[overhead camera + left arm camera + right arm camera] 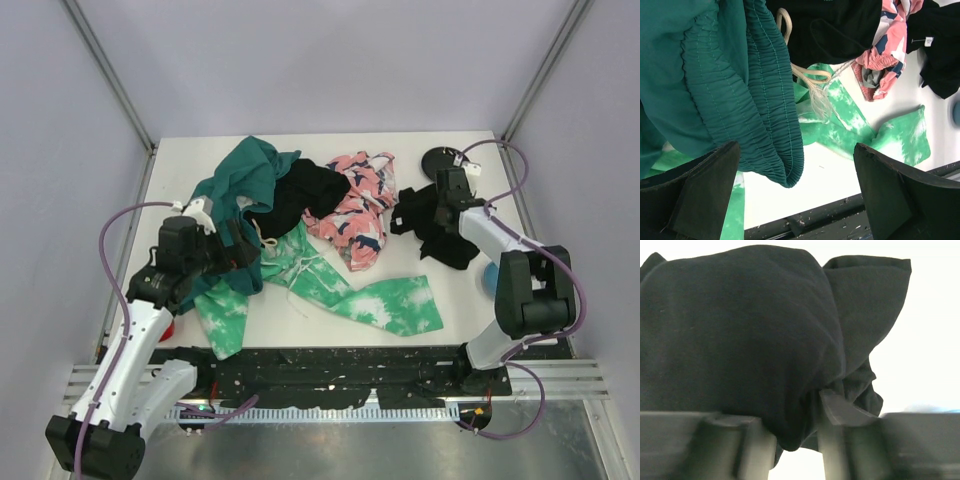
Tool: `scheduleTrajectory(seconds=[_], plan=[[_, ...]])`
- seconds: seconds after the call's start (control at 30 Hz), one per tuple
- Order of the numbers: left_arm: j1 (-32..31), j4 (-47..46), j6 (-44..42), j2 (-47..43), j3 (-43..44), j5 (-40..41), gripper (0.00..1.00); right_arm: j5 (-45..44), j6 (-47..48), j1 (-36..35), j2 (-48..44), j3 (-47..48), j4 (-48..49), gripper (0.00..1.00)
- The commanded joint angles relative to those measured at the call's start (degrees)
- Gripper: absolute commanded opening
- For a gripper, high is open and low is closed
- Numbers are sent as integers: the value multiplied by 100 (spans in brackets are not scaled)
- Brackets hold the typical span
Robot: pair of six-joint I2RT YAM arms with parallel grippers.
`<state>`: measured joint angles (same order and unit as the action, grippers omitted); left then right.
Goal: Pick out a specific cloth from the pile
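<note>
Jaws spread wide on the left gripper (796, 147), idle by the teal cloth (715, 75) at the pile's (345, 215) near-left edge, while the right gripper (795, 435) pinches a fold of the black cloth (440, 245), white label (928, 41) showing, just right of the pile, probably to drag it clear.

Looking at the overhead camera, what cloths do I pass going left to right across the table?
Teal cloth → plain black cloth → pink floral cloth → black cloth with the white label. The green tie-dye cloth stretches across most of that span, so it's left out.
</note>
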<state>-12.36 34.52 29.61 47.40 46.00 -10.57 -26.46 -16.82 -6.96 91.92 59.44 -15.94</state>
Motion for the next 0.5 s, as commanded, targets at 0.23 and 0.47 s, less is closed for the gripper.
scheduleTrajectory(seconds=[0.23, 0.47], plan=[[-21, 80, 168, -626, -21, -33, 100, -282, 48, 116, -1781, 859, -1464, 95], [-21, 423, 265, -1206, -47, 265, 100, 200, -164, 116, -4277, -360, -1307, 95]])
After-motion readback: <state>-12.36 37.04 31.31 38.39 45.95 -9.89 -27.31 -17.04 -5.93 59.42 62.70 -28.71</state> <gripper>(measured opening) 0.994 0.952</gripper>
